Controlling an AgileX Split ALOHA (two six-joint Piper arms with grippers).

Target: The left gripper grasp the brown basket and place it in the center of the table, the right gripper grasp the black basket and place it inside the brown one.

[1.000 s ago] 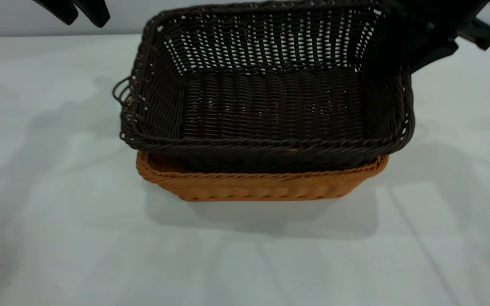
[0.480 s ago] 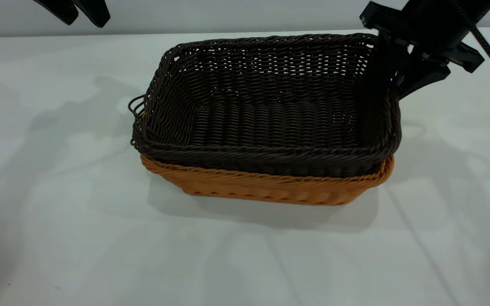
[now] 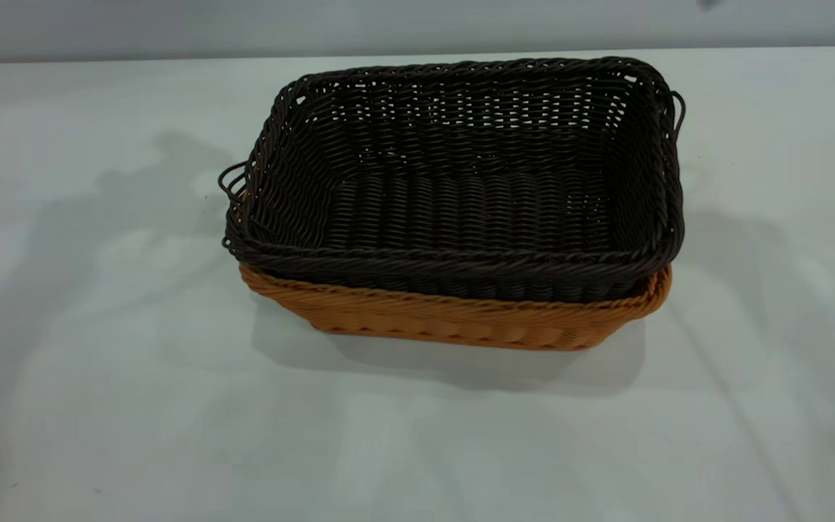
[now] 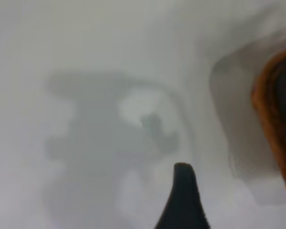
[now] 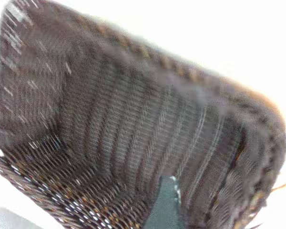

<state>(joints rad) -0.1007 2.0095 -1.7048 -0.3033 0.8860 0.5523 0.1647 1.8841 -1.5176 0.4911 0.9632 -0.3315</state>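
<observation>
The black basket sits nested inside the brown basket near the middle of the table. Only the brown basket's near wall and rim show below the black rim. Neither gripper shows in the exterior view. My left gripper hangs over bare table with one finger in sight, open and empty, and the brown basket's rim lies off to its side. My right gripper hovers above the black basket's inside with one finger in sight, open and holding nothing.
The table's far edge meets a pale wall behind the baskets. Soft arm shadows lie on the tabletop to the left and right of the baskets.
The right gripper lowered the black basket into the brown one, let go of its right end and rose out of the exterior view. The left gripper also left that view.
</observation>
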